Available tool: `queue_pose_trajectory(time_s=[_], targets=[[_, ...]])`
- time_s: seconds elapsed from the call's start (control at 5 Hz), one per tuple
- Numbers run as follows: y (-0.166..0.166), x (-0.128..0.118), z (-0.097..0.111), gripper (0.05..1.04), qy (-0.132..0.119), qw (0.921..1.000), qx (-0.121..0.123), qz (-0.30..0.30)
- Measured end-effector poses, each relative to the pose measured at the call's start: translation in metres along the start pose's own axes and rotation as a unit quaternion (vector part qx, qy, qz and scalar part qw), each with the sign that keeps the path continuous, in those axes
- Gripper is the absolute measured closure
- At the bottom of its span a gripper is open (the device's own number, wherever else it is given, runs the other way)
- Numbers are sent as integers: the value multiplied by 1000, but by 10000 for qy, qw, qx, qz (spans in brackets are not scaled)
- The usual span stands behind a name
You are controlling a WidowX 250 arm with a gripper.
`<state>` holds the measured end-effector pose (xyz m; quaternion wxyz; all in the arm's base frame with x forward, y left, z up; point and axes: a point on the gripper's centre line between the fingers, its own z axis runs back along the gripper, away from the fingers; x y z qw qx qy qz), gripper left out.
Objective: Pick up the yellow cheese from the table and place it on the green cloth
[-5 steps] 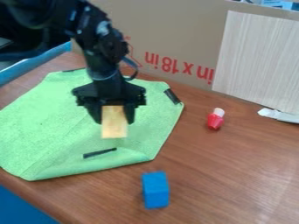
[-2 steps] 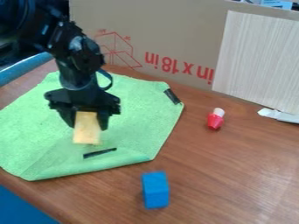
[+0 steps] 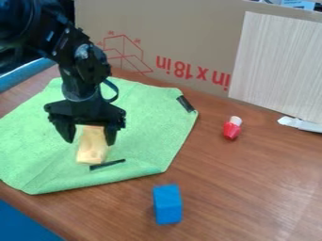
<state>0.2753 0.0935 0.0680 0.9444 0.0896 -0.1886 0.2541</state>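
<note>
Camera view | gripper (image 3: 89, 140) spread wide, empty, at yellow block (image 3: 93, 148) | blue cube (image 3: 167, 205) beyond edge of cloth (image 3: 148, 127)

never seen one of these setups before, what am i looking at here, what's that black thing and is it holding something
The black machine is a robot arm; its two-finger "hand" is the gripper. All the pictures come from one fixed camera looking down at a slant.

On the brown table lies a green cloth with black strips. Nearer the camera is a blue block; to the picture's right is a small red and white thing. Cardboard stands behind.

The gripper's fingers are apart, on either side of a yellow block. A gap shows beside it, so it seems to rest on the cloth, not be held.
</note>
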Motion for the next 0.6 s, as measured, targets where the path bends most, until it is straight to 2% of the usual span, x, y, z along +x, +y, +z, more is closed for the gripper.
queue_pose_trajectory(time_s=[0.2, 0.4, 0.6], targets=[[-1, -2, 5, 81, 196, 9998, 31, -103], [-7, 8, 30, 82, 186, 9985, 242, -464], [-9, 19, 76, 82, 342, 9977, 178, -561]])
